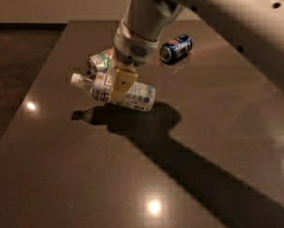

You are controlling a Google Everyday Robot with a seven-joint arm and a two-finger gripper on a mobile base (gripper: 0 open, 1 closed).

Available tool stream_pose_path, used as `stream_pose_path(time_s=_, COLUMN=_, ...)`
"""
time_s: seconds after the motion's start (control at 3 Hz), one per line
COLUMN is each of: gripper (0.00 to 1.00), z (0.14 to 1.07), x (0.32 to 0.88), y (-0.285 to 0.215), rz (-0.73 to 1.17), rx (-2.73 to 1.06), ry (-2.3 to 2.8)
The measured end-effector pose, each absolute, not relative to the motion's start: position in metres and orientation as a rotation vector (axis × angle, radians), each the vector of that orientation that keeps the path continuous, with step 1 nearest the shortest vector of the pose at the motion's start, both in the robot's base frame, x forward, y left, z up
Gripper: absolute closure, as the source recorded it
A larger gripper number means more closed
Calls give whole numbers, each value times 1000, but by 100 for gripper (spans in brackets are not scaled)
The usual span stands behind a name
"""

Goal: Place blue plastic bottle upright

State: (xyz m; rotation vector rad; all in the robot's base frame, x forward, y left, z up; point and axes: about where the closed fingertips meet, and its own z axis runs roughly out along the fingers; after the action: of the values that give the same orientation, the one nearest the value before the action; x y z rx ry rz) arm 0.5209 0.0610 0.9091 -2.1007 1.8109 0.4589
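The blue plastic bottle (140, 96) is clear, with a white cap at its left end and a white-and-pale-blue label. It hangs nearly horizontal just above the dark table (217, 127), cap end slightly higher, and its shadow lies apart below it. My gripper (118, 92) reaches down from the white arm and is shut on the bottle's middle. One tan finger (122, 81) covers the front of the label.
A dented green-and-silver can (99, 61) lies just behind the bottle. A dark blue soda can (176, 47) lies on its side farther back right. The table's left edge (18, 127) drops to a dark floor.
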Motion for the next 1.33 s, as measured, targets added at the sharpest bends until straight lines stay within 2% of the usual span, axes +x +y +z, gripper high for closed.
stream_pose_path(time_s=0.33, gripper=100, z=942, x=501, y=66, rz=691, rx=-1987, ry=1564)
stream_pose_path(time_s=0.67, gripper=100, z=963, x=487, y=69, rz=804, rx=-1883, ry=1444)
stream_pose_path(time_s=1.33, gripper=100, z=984, x=481, y=47, rz=859, rx=-1535, ry=1225)
